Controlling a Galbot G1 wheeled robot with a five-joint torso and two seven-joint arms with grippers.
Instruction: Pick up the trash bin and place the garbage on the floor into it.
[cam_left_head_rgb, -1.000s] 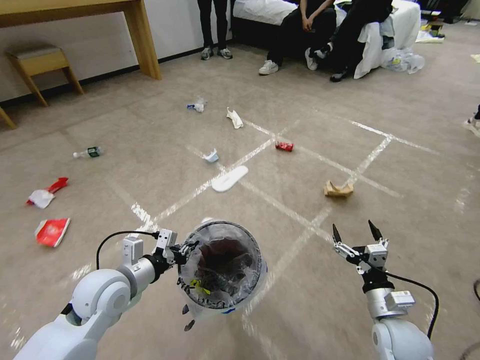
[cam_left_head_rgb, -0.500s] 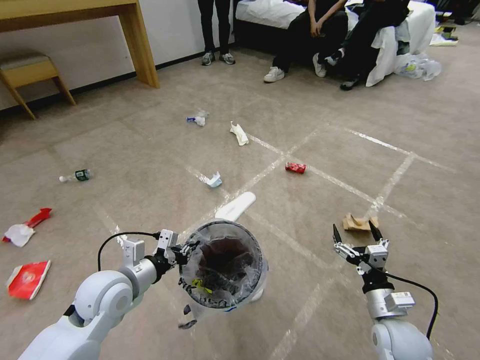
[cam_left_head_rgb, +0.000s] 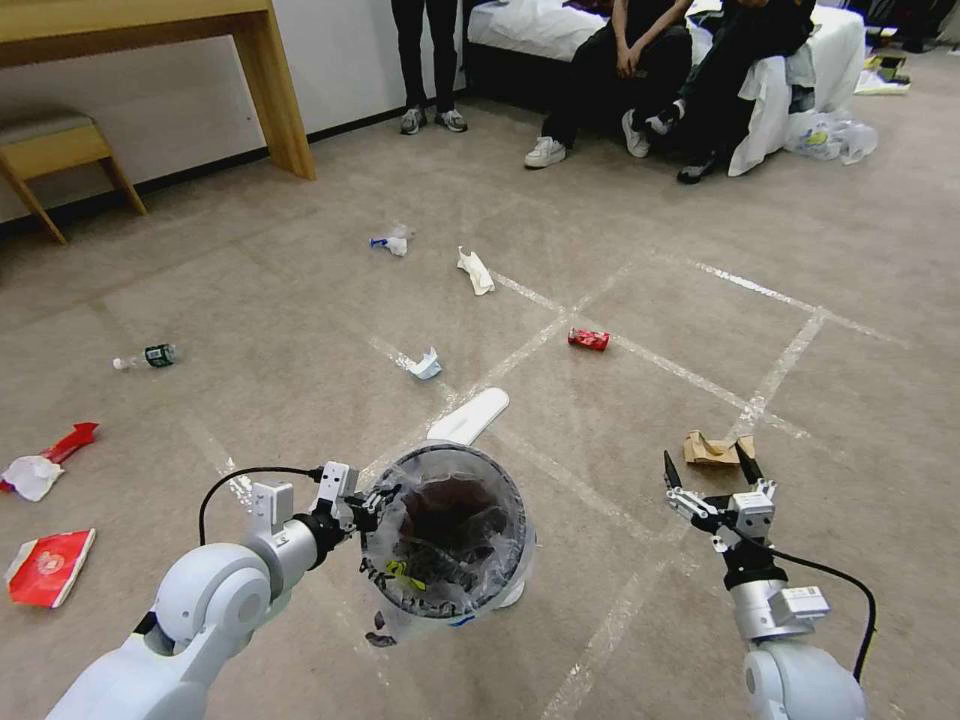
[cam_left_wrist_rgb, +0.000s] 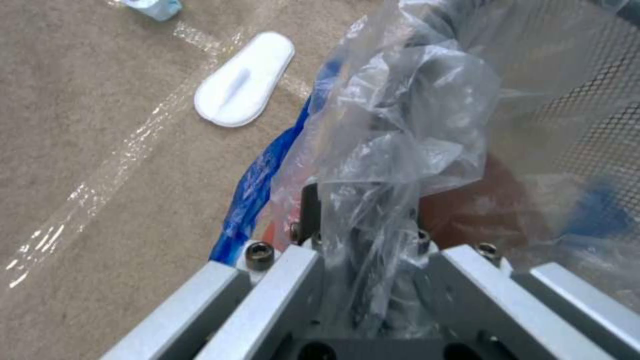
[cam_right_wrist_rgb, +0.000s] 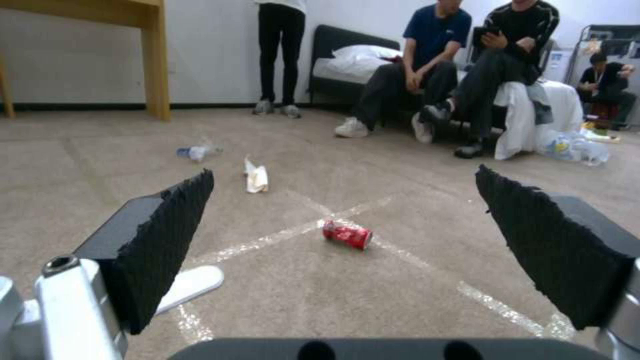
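Beige carpet (cam_left_head_rgb: 300, 330) crossed by worn white tape lines spreads out toward a wooden table and a bed at the far wall. Reaching forward from the robot's left side, the left gripper (cam_left_head_rgb: 372, 497) is clamped on the left rim of the trash bin (cam_left_head_rgb: 447, 543), holding it up off the floor with its mouth facing upward; crinkled clear plastic liner bunches between the fingers in the left wrist view. The right arm stands bent upward at the right, its gripper (cam_left_head_rgb: 712, 471) spread wide and empty, just before a crumpled brown paper bag (cam_left_head_rgb: 716, 449).

Scattered around: one white slipper (cam_left_head_rgb: 468, 416) just beyond the bin, one red can (cam_left_head_rgb: 589, 340) on a tape line, one small bottle (cam_left_head_rgb: 146, 356), one red packet (cam_left_head_rgb: 48, 568), one red-and-white wrapper (cam_left_head_rgb: 45, 463), and three bits of white paper or tissue (cam_left_head_rgb: 476, 271) farther out.
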